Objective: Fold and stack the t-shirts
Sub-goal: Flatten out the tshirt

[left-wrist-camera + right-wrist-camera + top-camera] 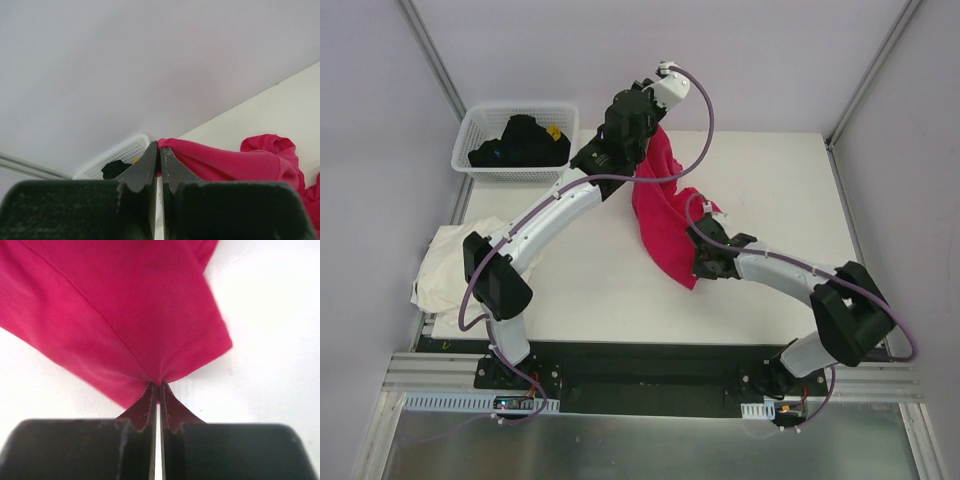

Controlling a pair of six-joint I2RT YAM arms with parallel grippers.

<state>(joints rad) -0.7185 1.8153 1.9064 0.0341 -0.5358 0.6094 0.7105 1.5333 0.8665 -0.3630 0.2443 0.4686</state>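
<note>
Top external view shows a bright magenta-red t-shirt (665, 215) pulled into a long, crumpled band across the middle of a white table (790, 180), running from the upper centre of the frame down toward the centre. Its cloth is soft and plain, bunched in loose folds, with a stitched hem visible in the right wrist view. A cream-white t-shirt (445, 265) lies rumpled at the table's left edge, partly beneath the left arm (555, 215). That arm reaches diagonally from lower left to upper centre, and the left gripper (159, 147) is clenched on the red shirt's upper end, the fabric draping away to the right of its fingertips. The right arm (790, 272) bends in from lower right, low over the table, and the right gripper (160, 386) is pinched tight on an edge of the same shirt at its lower end. A white lattice basket (480, 125) at upper left holds dark clothing (520, 140).
</note>
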